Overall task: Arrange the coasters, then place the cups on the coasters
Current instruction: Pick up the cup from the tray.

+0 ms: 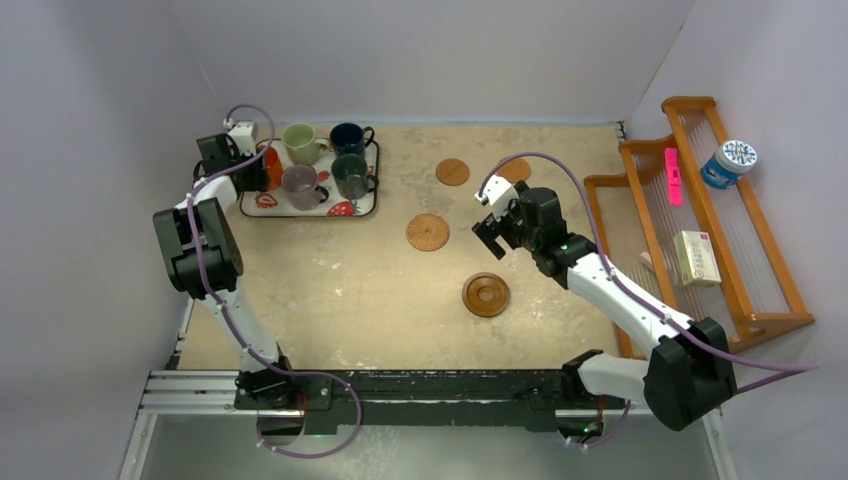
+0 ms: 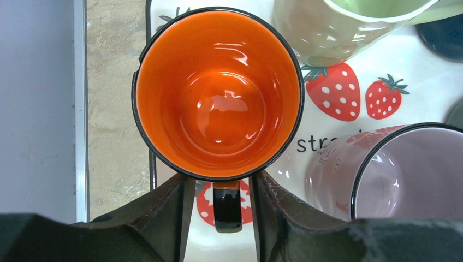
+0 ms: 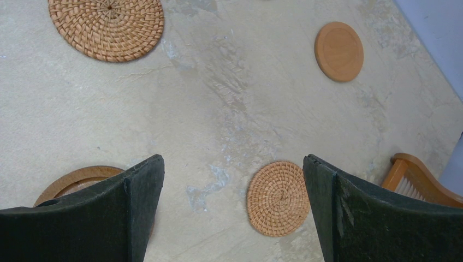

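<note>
Now the left gripper [image 2: 221,176] sits partly open around the black handle [image 2: 227,210] of the orange cup [image 2: 217,93], a small gap on each side. The cup stands on the tray [image 1: 310,213] beside the pink cup [image 2: 415,174]. The right gripper [image 3: 232,161] hangs wide open and empty over the table [image 3: 218,82], high above a bare spot between the coasters.

mauve mug [image 2: 407,180] cropped at edge, ringed coaster [image 3: 82,177] part-hidden

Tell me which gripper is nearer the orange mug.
Left. The left gripper straddles the handle of the orange mug on the tray; the right gripper hangs open over a bare spot between the coasters, far across the table.
</note>
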Robot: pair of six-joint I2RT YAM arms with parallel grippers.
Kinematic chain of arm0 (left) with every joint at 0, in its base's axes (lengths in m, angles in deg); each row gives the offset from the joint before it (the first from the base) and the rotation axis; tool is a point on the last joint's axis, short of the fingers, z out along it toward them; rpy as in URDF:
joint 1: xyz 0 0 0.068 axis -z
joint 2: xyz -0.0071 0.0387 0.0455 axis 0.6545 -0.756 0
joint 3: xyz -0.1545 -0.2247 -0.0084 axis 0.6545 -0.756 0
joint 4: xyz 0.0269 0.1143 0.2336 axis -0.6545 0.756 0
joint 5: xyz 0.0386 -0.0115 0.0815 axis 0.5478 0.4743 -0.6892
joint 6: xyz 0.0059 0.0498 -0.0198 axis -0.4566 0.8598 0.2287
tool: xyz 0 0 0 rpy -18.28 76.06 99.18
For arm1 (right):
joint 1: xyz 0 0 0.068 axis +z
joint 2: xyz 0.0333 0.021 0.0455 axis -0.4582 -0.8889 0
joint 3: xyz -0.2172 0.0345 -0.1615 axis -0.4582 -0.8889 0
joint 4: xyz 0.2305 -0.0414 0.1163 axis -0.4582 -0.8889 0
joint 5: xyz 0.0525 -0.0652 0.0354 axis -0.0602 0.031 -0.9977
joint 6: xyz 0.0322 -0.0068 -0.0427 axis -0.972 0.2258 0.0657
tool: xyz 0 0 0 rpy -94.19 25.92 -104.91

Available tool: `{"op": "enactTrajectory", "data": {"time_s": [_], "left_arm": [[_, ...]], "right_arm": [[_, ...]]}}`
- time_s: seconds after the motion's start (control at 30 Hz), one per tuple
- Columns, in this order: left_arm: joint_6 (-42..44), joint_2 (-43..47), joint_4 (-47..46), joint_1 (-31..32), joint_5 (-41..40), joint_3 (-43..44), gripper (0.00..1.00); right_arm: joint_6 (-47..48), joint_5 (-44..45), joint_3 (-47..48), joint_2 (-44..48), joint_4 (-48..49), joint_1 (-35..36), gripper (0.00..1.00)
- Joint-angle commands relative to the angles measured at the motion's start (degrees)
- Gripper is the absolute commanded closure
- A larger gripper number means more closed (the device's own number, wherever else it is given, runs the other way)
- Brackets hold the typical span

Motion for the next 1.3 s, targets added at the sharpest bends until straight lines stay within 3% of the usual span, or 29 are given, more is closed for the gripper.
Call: {"op": "enactTrajectory", "data": {"time_s": [0.0,0.23,0.33,1.03,1.27], "left_arm": [[-0.52,0.15,-2.43,-0.31,-0.24,-0.4,0.6],[-0.36,0.67,-2.19,-0.35,-0.3,-0.42,0.81],[-0.5,1.17,-2.12,-0.52,-0.43,-0.51,1.0],[-4.56,16.53,-3.07,-3.09,1.0,-1.83,1.0],[-6.14,23.55,-0.57,-2.96,5.1,-3.5,1.0]], "right_arm": [[0.6,0.18,-0.52,0.58,1.38,0.13,0.01],[0.69,0.37,-0.45,0.71,1.38,0.06,0.01],[0.78,0.39,-0.42,0.8,1.46,0.06,0.01],[0.91,0.26,-0.63,1.23,1.62,0.07,0.01],[1.15,1.3,-0.51,1.75,1.66,0.07,0.01]]}}
